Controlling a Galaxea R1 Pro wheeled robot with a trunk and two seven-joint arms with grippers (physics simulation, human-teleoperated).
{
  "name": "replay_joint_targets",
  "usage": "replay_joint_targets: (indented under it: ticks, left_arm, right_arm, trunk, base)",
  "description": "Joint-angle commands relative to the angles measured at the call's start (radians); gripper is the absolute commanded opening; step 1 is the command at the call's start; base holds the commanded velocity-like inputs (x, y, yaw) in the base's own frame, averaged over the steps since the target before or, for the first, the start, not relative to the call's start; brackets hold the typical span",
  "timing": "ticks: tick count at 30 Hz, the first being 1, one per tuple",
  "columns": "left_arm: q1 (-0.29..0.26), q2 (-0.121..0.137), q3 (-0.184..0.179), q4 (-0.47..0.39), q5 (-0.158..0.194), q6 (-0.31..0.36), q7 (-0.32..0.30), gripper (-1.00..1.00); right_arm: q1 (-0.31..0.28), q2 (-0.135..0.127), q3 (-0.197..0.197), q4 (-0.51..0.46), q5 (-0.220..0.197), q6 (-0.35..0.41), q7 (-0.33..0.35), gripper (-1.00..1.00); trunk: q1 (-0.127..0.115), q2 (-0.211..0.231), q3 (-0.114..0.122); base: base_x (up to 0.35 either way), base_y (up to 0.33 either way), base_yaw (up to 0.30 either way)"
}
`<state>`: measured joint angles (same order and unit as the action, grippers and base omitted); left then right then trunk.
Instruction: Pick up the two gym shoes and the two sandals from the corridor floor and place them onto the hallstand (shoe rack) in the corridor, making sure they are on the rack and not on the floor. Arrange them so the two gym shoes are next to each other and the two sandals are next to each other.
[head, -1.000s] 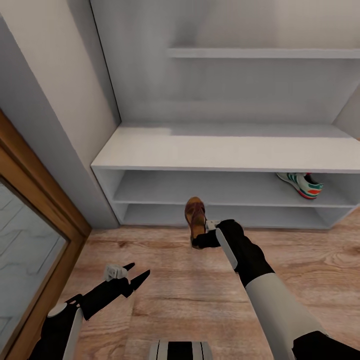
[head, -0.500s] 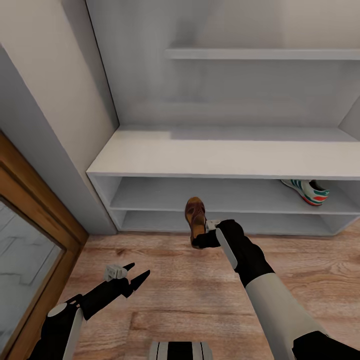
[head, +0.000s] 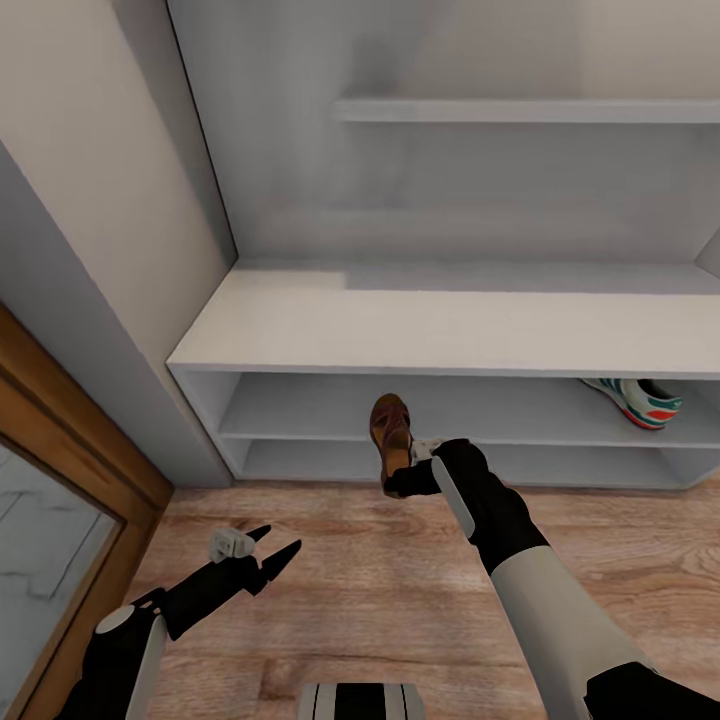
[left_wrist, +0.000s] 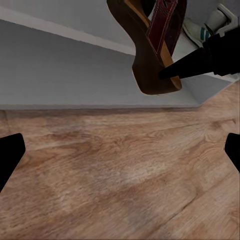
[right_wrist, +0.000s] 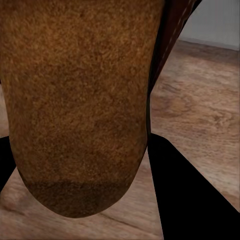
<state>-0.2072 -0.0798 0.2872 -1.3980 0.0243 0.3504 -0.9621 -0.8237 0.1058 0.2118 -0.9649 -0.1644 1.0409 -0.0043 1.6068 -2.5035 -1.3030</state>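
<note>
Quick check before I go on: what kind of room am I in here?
Most likely a home entry corridor: a low white shoe rack with a gym shoe on its shelf, wood-plank floor, and a wood-framed door or panel at the left. The right gripper holds a sandal.

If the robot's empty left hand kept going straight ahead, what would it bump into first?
Probably the pale grey-white shoe rack, low down near its bottom shelf. The open left hand points over bare wood-plank floor toward it. The brown sandal looks off to one side, though depth is unclear.
</note>
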Motion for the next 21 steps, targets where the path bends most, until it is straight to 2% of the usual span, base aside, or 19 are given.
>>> replay_joint_targets:
  ticks: [1,8,14,17,21]
  left_arm:
    - [0.000,0.000,-0.002,-0.001,0.001,0.000,-0.001,1.00]
    - [0.000,0.000,-0.038,-0.002,0.004,0.000,-0.005,1.00]
    - [0.000,0.000,-0.093,-0.001,0.005,0.000,-0.006,1.00]
    - [0.000,0.001,-0.122,-0.001,0.005,0.000,-0.006,1.00]
    - [0.000,0.001,-0.132,-0.001,0.005,0.000,-0.006,1.00]
  right_arm:
    - [0.000,0.000,0.000,0.000,-0.003,0.000,-0.002,-1.00]
    - [0.000,0.000,0.000,0.000,-0.003,0.000,-0.002,-1.00]
    - [0.000,0.000,0.000,0.000,-0.003,0.000,-0.002,-1.00]
    - [0.000,0.000,0.000,0.000,-0.003,0.000,-0.002,-1.00]
    - [0.000,0.000,0.000,0.000,-0.003,-0.001,-0.002,-1.00]
  trunk:
    - [0.000,0.000,0.000]
    - [0.000,0.000,0.000]
    - [0.000,0.000,0.000]
    - [0.000,0.000,0.000]
    - [0.000,0.000,0.000]
  base:
    - [0.029,0.003,0.000]
    - [0.010,0.001,0.000]
    - [0.014,0.000,0.000]
    - [0.188,0.018,0.000]
    - [0.266,0.066,0.000]
